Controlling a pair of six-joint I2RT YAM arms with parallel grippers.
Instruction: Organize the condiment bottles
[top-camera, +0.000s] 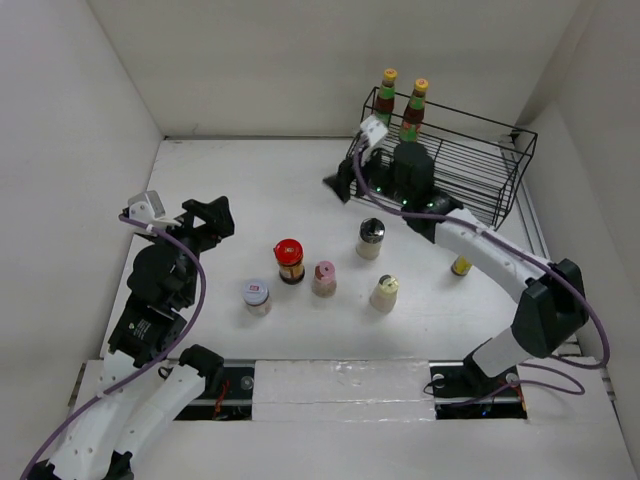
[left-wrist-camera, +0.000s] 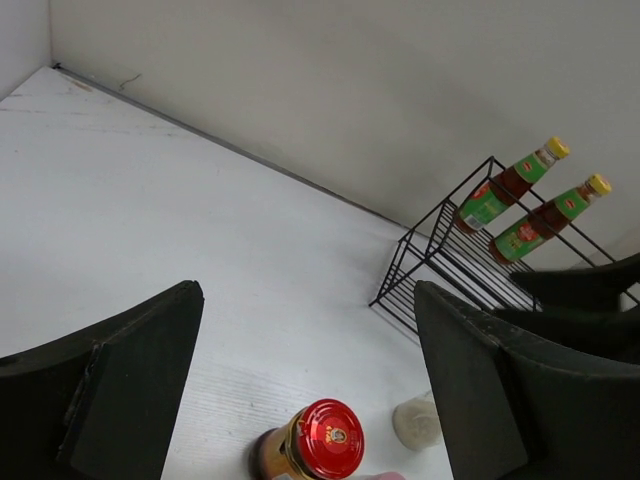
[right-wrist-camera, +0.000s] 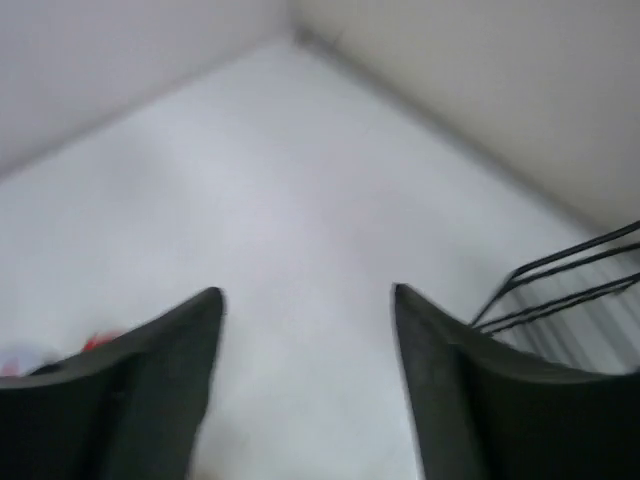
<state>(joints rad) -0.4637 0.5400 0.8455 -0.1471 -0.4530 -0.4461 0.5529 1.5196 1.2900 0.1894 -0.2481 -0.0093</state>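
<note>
In the top view the rack (top-camera: 480, 170) sits at 2 o'clock on the table (top-camera: 250, 190). Two sauce bottles (top-camera: 388, 95) stand upright side by side in its 10 o'clock corner.

The other six bottles are on the table, none touching:
- The red jar (top-camera: 289, 260) is near the centre.
- The pink shaker (top-camera: 323, 277) is at its 4 o'clock, just beside it.
- The white jar (top-camera: 256, 296) is at its 7 o'clock.
- The grey shaker (top-camera: 371, 238) is at 2 o'clock of the pink one.
- The cream shaker (top-camera: 384, 293) is at 6 o'clock of the grey.
- The yellow bottle (top-camera: 461, 265) is at 2 o'clock of the cream shaker, half hidden behind the right arm.

The left claw (top-camera: 212, 214) hangs at 10 o'clock of the red jar, well apart from it. Its wrist view shows the fingers (left-wrist-camera: 130, 390) spread with nothing between them.

The right claw (top-camera: 345, 180) is just beside the rack's 9 o'clock end. Its wrist view is blurred, but the fingers (right-wrist-camera: 165, 370) stand apart over bare table.
</note>
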